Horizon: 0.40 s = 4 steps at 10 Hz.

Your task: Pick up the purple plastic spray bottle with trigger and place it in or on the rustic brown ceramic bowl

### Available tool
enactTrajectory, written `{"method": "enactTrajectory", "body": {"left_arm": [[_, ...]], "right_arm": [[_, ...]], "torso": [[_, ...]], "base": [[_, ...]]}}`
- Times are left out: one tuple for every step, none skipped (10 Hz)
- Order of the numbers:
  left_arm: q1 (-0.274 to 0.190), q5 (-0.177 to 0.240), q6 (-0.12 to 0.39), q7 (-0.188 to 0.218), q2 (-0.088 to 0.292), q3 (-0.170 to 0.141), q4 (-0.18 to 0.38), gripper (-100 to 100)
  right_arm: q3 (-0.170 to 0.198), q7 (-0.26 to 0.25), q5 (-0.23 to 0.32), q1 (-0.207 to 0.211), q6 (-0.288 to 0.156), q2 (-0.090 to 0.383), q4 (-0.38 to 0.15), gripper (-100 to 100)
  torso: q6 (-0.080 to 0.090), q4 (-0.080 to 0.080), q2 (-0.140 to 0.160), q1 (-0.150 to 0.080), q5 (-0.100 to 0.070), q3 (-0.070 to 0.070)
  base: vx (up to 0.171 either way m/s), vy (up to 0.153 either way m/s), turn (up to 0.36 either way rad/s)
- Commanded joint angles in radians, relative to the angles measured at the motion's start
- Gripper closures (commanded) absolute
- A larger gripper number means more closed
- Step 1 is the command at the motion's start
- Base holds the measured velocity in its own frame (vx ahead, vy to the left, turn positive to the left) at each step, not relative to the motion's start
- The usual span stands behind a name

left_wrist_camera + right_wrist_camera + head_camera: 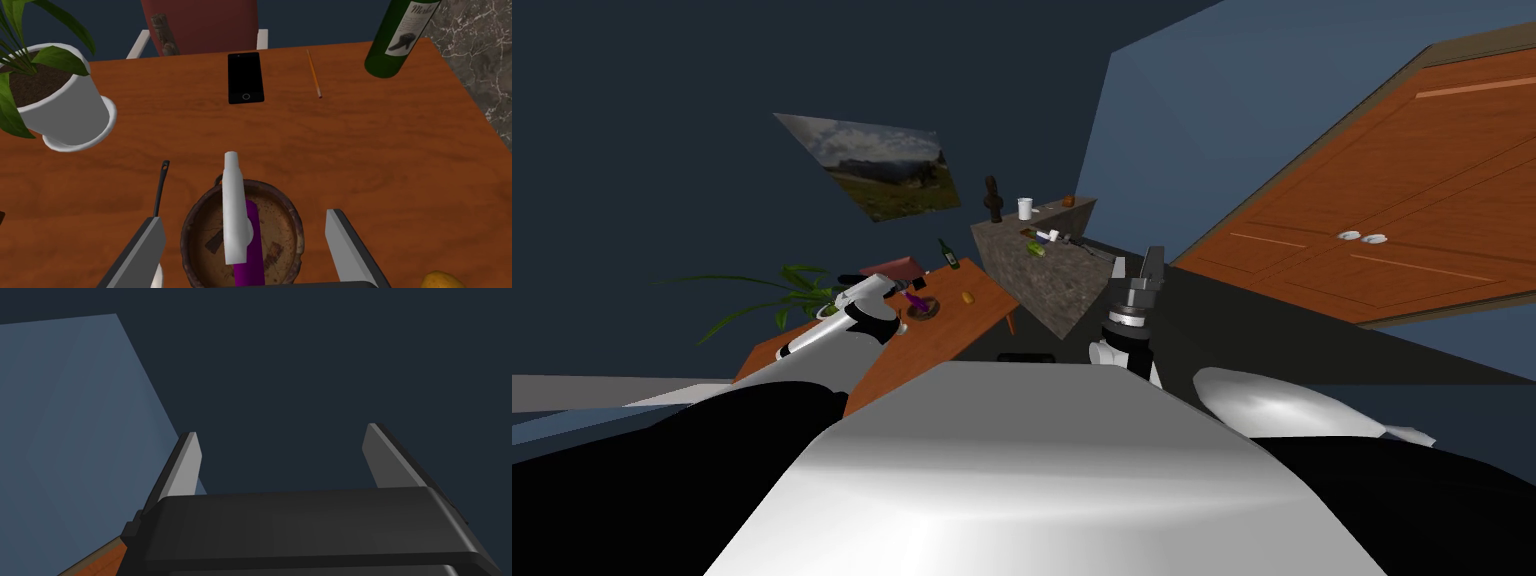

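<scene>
One bench [375,150]: brown wood top, carrying the bowl, a potted plant [65,110], a green wine bottle [395,40], a black phone [245,77] and a pencil [314,74]
Right pincer [281,430]: hanging raised, well apart from the bench; fingers standing wide apart, gripping nothing
Left pincer [244,220]: hovering over the bowl, fingers spread wide to either side of it, gripping nothing
Bowl [277,240]: sitting on the bench under the left pincer, mottled brown inside
Spray bottle [250,250]: lying in the bowl, purple body in the basin, white head crossing the far rim, touching neither finger
Progress: placing is looking done; what is remaining, by my judgement, is lifting the arm away without knocking the white head
Views: left wrist view is showing the bottle lying inside the bowl and the gaps to the fingers; head view is giving the purple as a small fleck by the left arm, yet is placing the right arm beside a stone counter [1052,285]
</scene>
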State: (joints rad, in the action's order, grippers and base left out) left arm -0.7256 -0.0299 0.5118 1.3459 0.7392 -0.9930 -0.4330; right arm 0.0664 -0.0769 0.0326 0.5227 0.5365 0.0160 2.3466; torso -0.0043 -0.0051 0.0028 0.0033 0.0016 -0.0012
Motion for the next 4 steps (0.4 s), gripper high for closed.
{"method": "enactTrajectory", "body": {"left_arm": [[0.0,0.0,0.0,0.0,0.0,0.0,0.0,0],[0.0,0.0,0.0,0.0,0.0,0.0,0.0,0],[0.0,0.0,0.0,0.0,0.0,0.0,0.0,0],[0.0,0.0,0.0,0.0,0.0,0.0,0.0,0]], "right_arm": [[0.0,0.0,0.0,0.0,0.0,0.0,0.0,0],[0.0,0.0,0.0,0.0,0.0,0.0,0.0,0],[0.0,0.0,0.0,0.0,0.0,0.0,0.0,0],[0.0,0.0,0.0,0.0,0.0,0.0,0.0,0]], "torso": [[0.0,0.0,0.0,0.0,0.0,0.0],[0.0,0.0,0.0,0.0,0.0,0.0],[0.0,0.0,0.0,0.0,0.0,0.0],[0.0,0.0,0.0,0.0,0.0,0.0]], "base": [[0.0,0.0,0.0],[0.0,0.0,0.0],[0.0,0.0,0.0],[0.0,0.0,0.0]]}}
